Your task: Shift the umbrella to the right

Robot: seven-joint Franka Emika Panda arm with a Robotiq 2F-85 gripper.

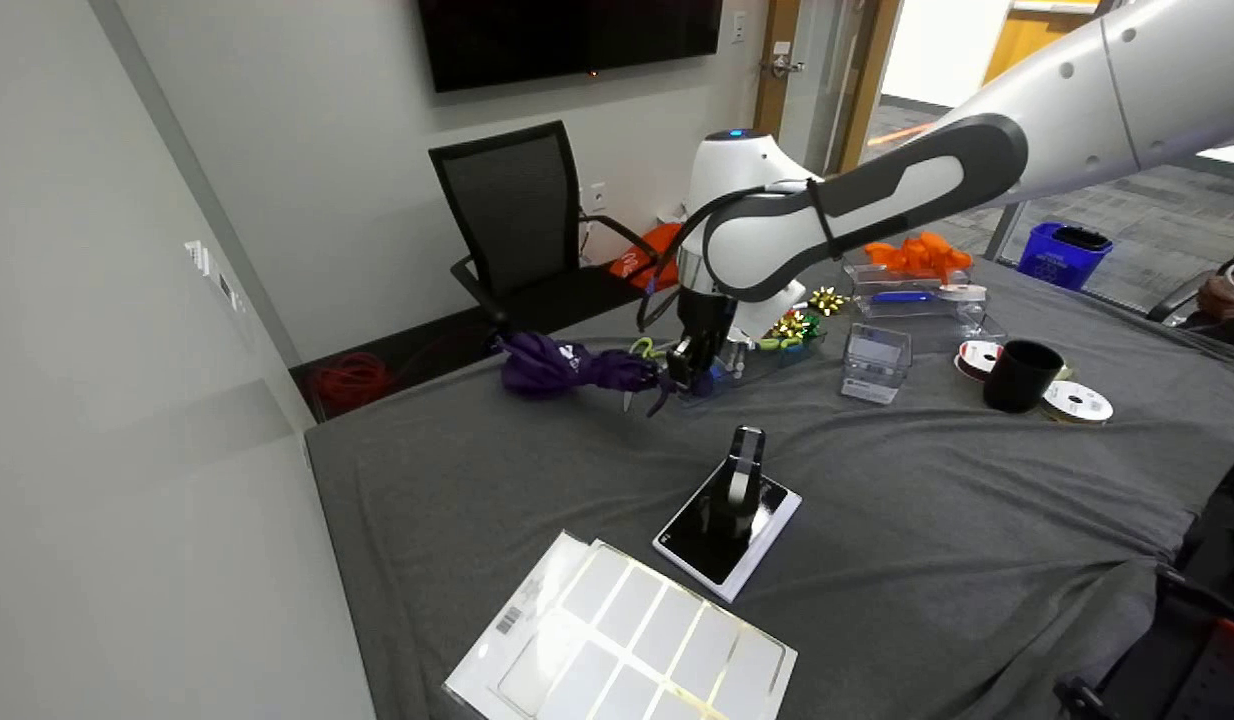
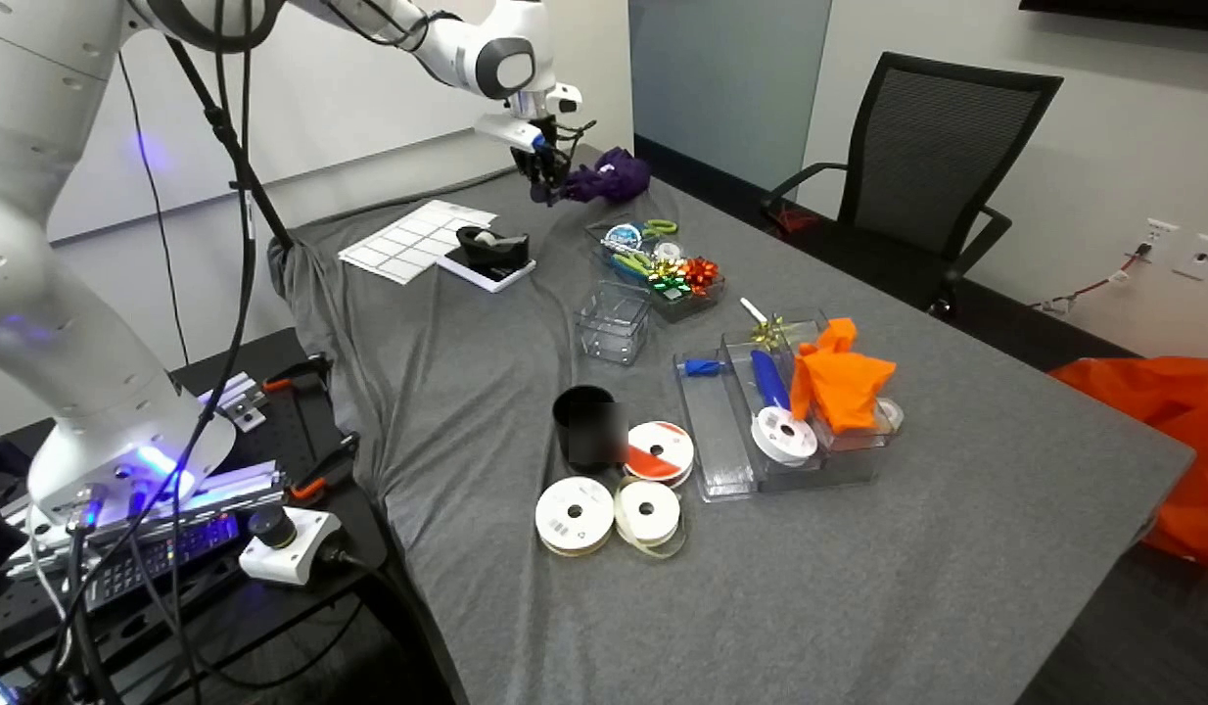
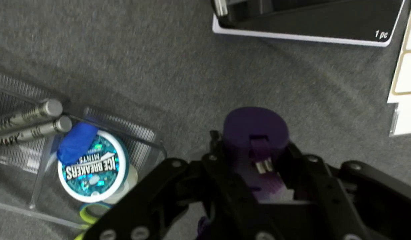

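I have my gripper (image 3: pixel 253 146) closed on the end of the purple umbrella (image 1: pixel 552 368), one of my fingers (image 3: pixel 225 186) on each side of its handle (image 3: pixel 257 125). In the wrist view the rounded end of that handle shows between them, with a bit of strap (image 3: pixel 260 150) at a small notch in it. In both exterior views the bunched canopy reaches away from my grip to the edge of the table, near its corner; whether all of it rests on the grey cloth (image 2: pixel 810 587), I cannot tell. Near my fingers is a clear tray (image 3: pixel 12 191) with a round tub of mints (image 3: pixel 92 170) in it, a blue thing (image 3: pixel 77 143) lying against the tub, two grey-capped markers (image 3: pixel 25 118), a yellow-green scissors handle (image 3: pixel 86 217) and, in an exterior view, shiny bows (image 2: pixel 700 275). On my grip's other side, apart from it, a black tape dispenser (image 1: pixel 742 490) stands on a flat black-and-white box (image 1: pixel 689 545), with white label sheets (image 1: pixel 667 640) near that. A small clear container (image 2: pixel 614 323) stands near the tray, and well away from me ribbon spools (image 2: pixel 575 511) lie around a black cup (image 1: pixel 1022 375), close to a larger clear organizer (image 2: pixel 714 431) holding orange fabric (image 2: pixel 841 382)
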